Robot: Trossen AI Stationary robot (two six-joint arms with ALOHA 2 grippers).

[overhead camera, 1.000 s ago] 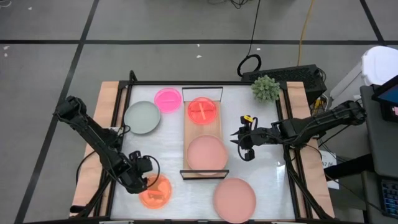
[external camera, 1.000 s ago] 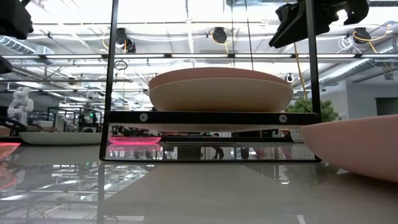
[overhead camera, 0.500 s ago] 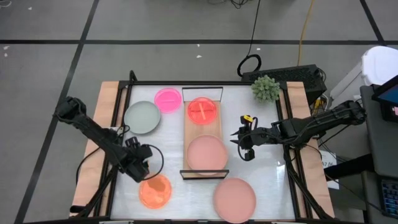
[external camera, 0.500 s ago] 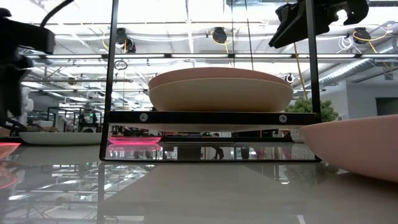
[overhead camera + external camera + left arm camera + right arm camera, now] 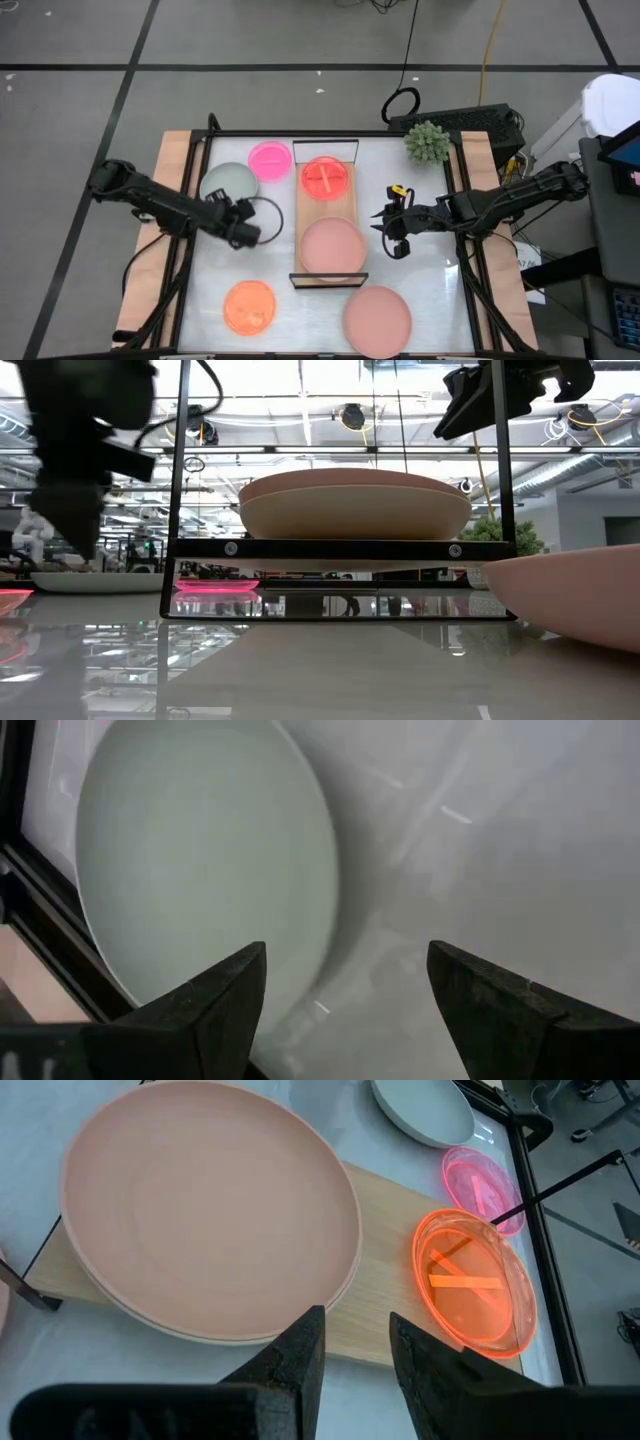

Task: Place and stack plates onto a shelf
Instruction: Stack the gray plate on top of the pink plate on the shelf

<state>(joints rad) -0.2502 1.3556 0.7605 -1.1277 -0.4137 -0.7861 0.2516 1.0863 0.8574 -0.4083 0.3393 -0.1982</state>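
From above you have the shelf (image 5: 327, 222) mid-table carrying a translucent orange plate (image 5: 325, 177) at its far end and a dusty-pink stack (image 5: 332, 246) at its near end; the left gripper (image 5: 243, 222) sits beside the grey-green plate (image 5: 222, 184) near the table's far left corner, and the right gripper (image 5: 393, 232) waits right of the shelf. In your left wrist view the fingers (image 5: 225, 995) stand apart, empty, over the grey-green plate (image 5: 200, 870). In your right wrist view the fingers (image 5: 290, 1355) stand slightly apart, empty, facing the dusty-pink stack (image 5: 210, 1210).
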